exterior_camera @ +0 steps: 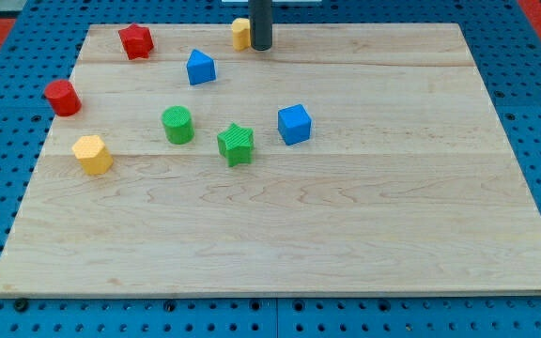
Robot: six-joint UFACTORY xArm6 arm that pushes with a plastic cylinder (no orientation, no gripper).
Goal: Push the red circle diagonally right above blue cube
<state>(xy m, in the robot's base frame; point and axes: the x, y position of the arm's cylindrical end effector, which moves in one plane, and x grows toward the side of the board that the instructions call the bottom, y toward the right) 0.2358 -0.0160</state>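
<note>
The red circle (63, 98) is a short red cylinder at the board's left edge, upper left of the view. The blue cube (294, 124) sits near the middle of the board, far to the right of the red circle. My tip (261, 47) is at the view's top centre, touching or just beside the right side of a yellow block (240, 33). The tip is well above the blue cube and far right of the red circle.
A red star-like block (135, 41) lies top left. A blue triangular block (200, 68) lies right of it. A green cylinder (177, 125) and green star (236, 144) lie left of the blue cube. A yellow hexagon (92, 154) lies at left. The wooden board (346, 235) rests on blue pegboard.
</note>
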